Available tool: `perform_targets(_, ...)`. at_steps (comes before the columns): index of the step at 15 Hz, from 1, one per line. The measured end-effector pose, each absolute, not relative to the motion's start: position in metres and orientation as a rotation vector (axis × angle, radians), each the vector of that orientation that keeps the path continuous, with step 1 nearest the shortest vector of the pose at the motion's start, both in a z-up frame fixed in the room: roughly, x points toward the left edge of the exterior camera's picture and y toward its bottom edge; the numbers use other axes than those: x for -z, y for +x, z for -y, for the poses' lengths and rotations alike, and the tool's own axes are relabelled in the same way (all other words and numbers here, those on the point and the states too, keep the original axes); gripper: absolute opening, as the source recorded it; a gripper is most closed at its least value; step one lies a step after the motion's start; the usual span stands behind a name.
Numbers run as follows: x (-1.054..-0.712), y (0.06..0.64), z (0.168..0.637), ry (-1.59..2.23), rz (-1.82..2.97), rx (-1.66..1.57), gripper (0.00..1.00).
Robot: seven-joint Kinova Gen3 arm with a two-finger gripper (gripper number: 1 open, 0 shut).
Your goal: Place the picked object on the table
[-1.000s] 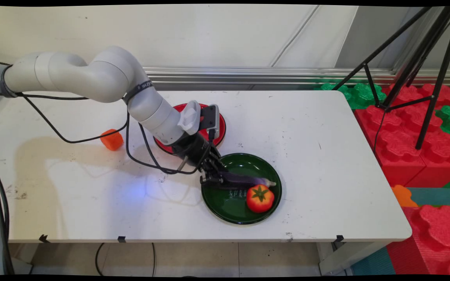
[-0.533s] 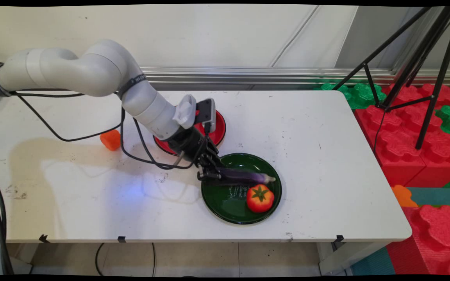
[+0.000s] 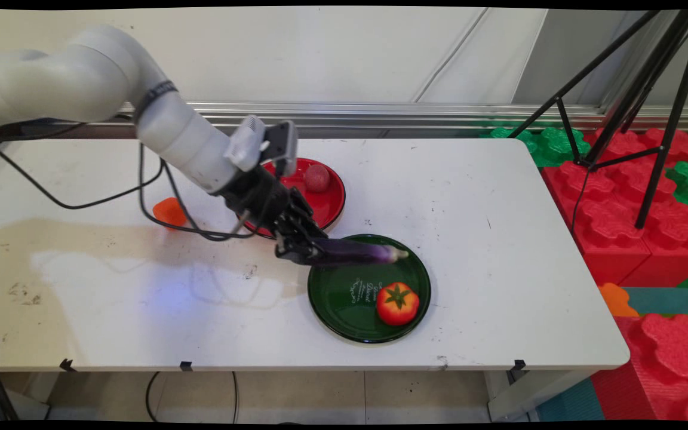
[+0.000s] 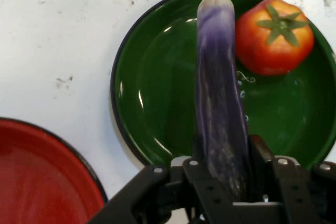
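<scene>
My gripper [image 3: 303, 254] is shut on one end of a long purple eggplant [image 3: 356, 251], which I hold lifted above the far-left rim of a green plate [image 3: 344, 313]. In the hand view the eggplant [image 4: 219, 93] runs straight up from my gripper [image 4: 223, 169] over the green plate [image 4: 157, 103]. A red tomato [image 3: 398, 303] with a green stem lies on the plate's right side, and in the hand view the tomato [image 4: 273, 36] sits to the right of the eggplant's tip.
A red plate [image 3: 329, 206] stands behind the green one with a small red ball [image 3: 316, 177] on it. An orange piece [image 3: 168, 211] lies on the table to the left, under the black cables. Tripod legs and red and green foam blocks [image 3: 630, 191] stand off the table's right end.
My gripper has risen and drawn back to the left with the eggplant, lifting it off the green plate. The arm's retreat has uncovered the red ball on the red plate.
</scene>
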State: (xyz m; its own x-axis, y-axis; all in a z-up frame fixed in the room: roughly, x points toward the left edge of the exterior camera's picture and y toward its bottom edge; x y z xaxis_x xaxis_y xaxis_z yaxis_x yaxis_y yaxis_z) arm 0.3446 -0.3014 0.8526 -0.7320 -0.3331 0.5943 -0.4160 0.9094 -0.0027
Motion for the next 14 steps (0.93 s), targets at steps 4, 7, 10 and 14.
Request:
perform_targets(4, -0.873, 0.363, 0.289, 0.535, 2.433, -0.192, 0.0)
perform_targets(7, -0.891, 0.383, 0.276, 0.539, 2.41, -0.196, 0.0)
perform_targets(10, -0.909, 0.406, 0.263, 0.536, 2.396, -0.204, 0.0)
perform_targets(14, -0.925, 0.434, 0.248, 0.519, 2.412, -0.22, 0.0)
